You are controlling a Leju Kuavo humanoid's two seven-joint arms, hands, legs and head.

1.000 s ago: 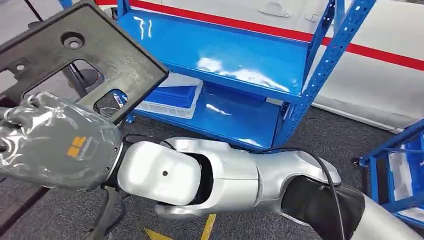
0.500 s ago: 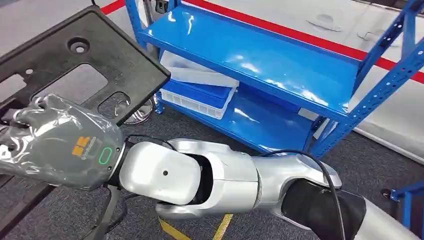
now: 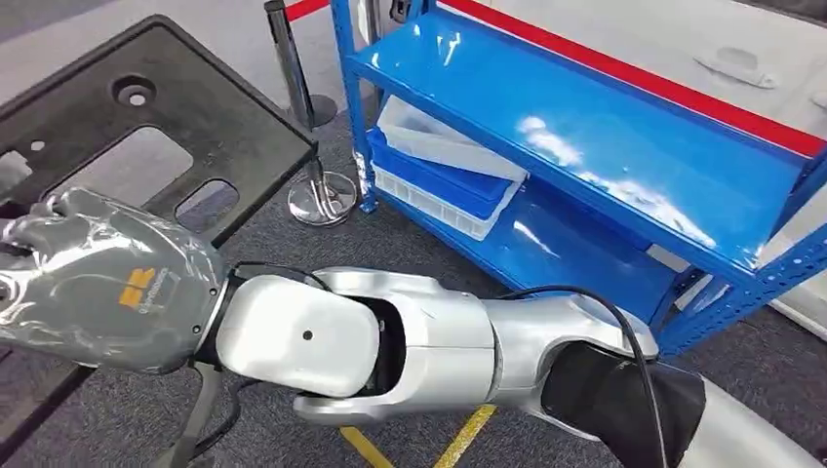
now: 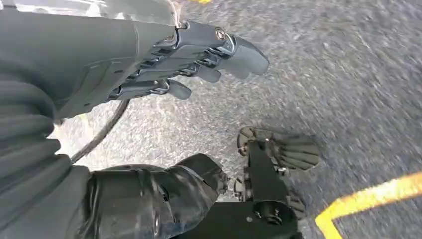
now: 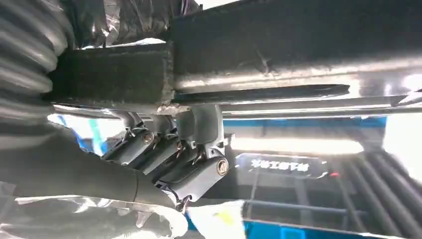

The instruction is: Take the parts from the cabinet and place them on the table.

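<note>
Trays (image 3: 444,166), blue under white, sit on the rack's (image 3: 624,146) lower shelf; right hand (image 3: 93,278) fingers (image 5: 171,159) grip the black panel (image 3: 146,127).

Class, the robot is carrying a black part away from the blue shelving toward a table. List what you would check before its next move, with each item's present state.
1. Right robot hand grips the black part: ok; fingers curl around its edge.
2. Left robot hand free: ok, holds nothing.
3. Part clear of the blue shelving: ok.
4. Stanchion post close beside the part: not ok.
5. Table ready: cannot tell.
</note>
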